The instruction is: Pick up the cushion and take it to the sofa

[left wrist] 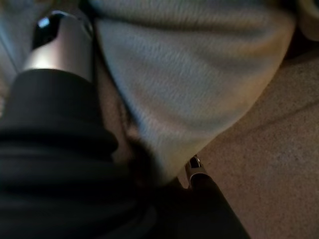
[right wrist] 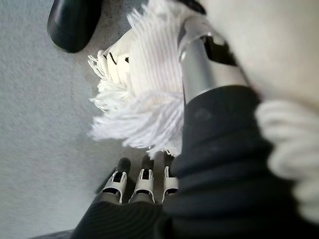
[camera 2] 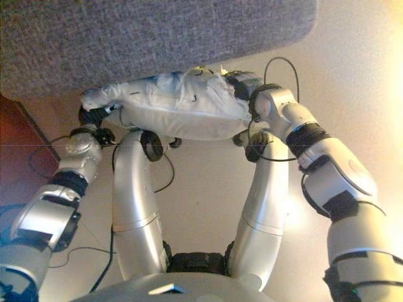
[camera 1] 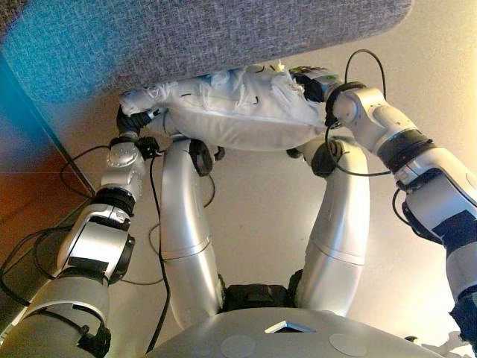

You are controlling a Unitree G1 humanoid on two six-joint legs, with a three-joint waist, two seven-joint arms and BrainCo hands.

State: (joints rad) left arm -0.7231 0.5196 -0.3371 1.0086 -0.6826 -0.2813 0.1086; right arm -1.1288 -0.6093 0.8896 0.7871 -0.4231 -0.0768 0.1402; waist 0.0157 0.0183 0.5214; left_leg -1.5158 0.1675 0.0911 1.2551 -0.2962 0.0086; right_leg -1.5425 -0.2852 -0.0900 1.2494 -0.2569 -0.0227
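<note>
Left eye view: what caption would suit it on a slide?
Both hands, left hand and right hand, reach for a white cushion by the grey sofa.

warm light, glare at right | left wrist view dim, blurred

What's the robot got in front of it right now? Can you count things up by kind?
White cushion: 1, between the left robot hand and the right robot hand
Grey sofa: 1, just beyond the cushion
Total: 2
</note>
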